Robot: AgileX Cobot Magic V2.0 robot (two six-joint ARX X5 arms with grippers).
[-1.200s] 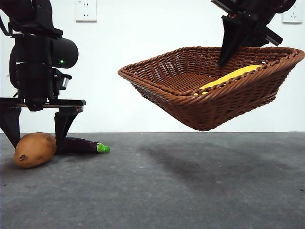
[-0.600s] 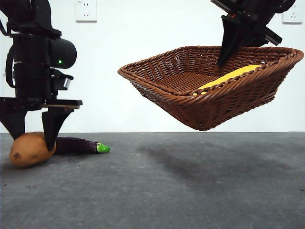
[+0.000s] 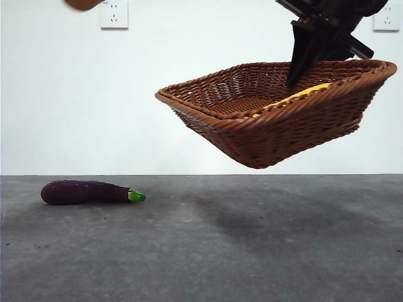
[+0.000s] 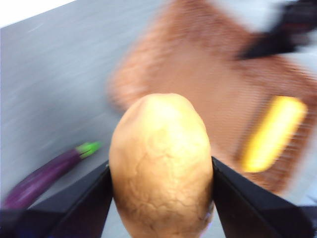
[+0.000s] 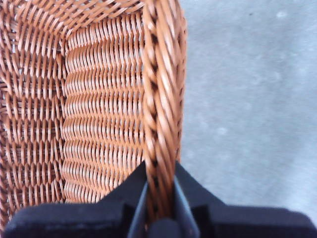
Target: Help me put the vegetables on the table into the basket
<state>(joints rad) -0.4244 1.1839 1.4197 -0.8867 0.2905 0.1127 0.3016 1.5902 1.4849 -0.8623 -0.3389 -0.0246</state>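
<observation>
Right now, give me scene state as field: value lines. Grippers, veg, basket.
left gripper: shut on the potato, lifted high; only the potato's underside shows at the front view's top edge
right gripper: shut on the basket rim, holding it tilted in the air
corn: lying inside the basket
eggplant: lying on the table, green stem toward the basket side
left to load: potato (in hand), eggplant
</observation>
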